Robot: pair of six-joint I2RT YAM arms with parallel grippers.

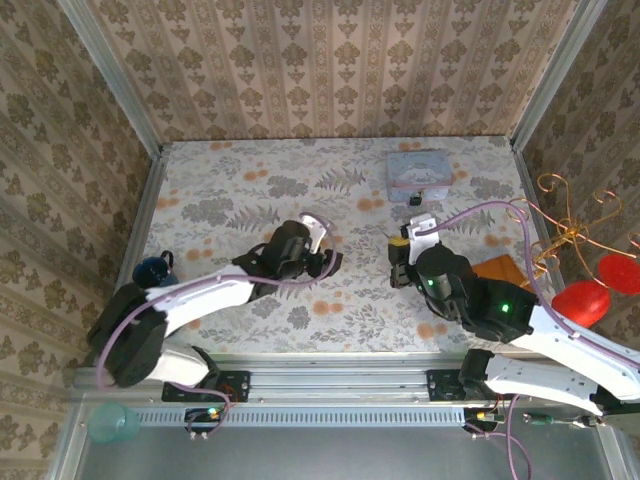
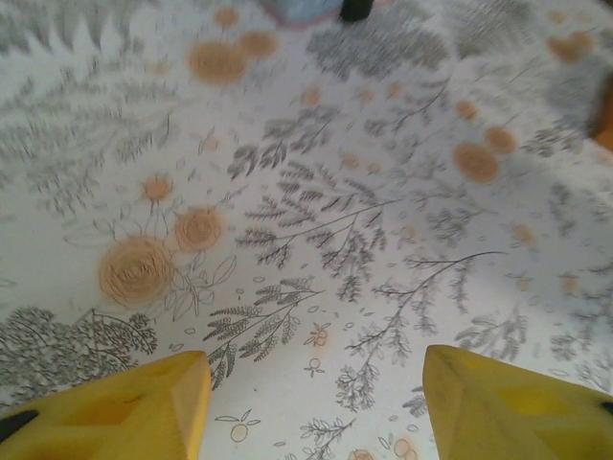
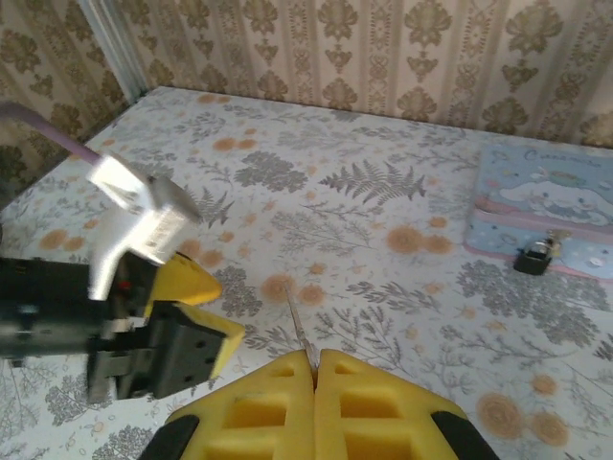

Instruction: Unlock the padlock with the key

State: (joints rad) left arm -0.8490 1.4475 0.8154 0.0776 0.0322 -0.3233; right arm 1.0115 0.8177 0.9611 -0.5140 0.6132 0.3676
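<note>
The small black padlock (image 3: 534,257) hangs from the clasp on the front of a pale blue tin; it is also seen from above (image 1: 415,199). My right gripper (image 3: 314,362) is shut on the key (image 3: 299,321), whose slender blade sticks out forward from between the yellow fingers. From above, that gripper (image 1: 398,264) sits mid-table, well short of the padlock. My left gripper (image 2: 316,383) is open with only bare tablecloth between its yellow fingers (image 2: 153,402). It hovers just left of the key (image 3: 206,307), near the table's middle (image 1: 326,258).
The pale blue tin (image 1: 418,170) stands at the back right. An orange-brown board (image 1: 500,270) lies by the right arm. A gold wire stand with red hearts (image 1: 580,300) is at the right edge. A dark blue object (image 1: 152,270) sits at the left wall.
</note>
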